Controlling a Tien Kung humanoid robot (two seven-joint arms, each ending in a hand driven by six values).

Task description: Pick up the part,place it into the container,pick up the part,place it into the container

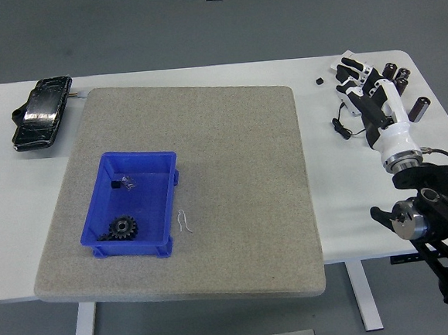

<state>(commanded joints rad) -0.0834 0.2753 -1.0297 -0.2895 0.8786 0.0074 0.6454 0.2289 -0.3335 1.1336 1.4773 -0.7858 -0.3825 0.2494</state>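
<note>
Head view: right hand at 2 o'clock, fingers spread, empty. Cylindrical parts look rigid, probably smooth; I'd grasp mid-body. Blue container at 8 o'clock.

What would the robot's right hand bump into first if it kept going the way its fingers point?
Probably the white box at the table's far right. The right hand points up and slightly left, fingers spread, and its fingertips already overlap the box. Its height above the box isn't clear, so it might pass over.
</note>
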